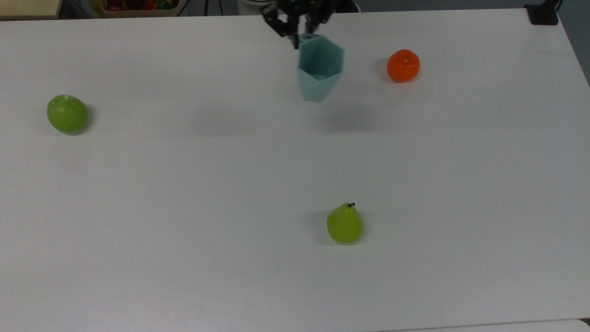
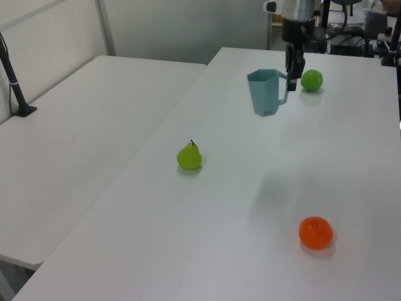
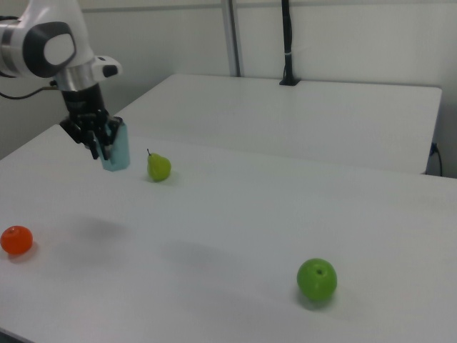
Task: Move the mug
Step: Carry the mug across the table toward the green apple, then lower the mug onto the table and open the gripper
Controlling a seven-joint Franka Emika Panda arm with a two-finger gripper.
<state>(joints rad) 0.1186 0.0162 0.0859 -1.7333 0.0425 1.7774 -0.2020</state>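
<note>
The mug (image 1: pixel 320 69) hangs upright in the air above the table (image 1: pixel 184 184), clear of the surface, with its shadow lying on the white top below it. My gripper (image 1: pixel 298 28) is closed on the mug's handle, which faces the far edge in the top view; in the left view the gripper (image 2: pixel 292 61) comes down from above at the mug's (image 2: pixel 265 91) right side, and in the right view my gripper (image 3: pixel 96 139) stands in front of the mug (image 3: pixel 116 152) (partly covering it).

The orange (image 1: pixel 403 66) rests on the table near the mug, toward the top view's right. The pear (image 1: pixel 345 224) stands well apart from the mug, toward the near edge in the top view. The green apple (image 1: pixel 67 114) lies well apart at the top view's left.
</note>
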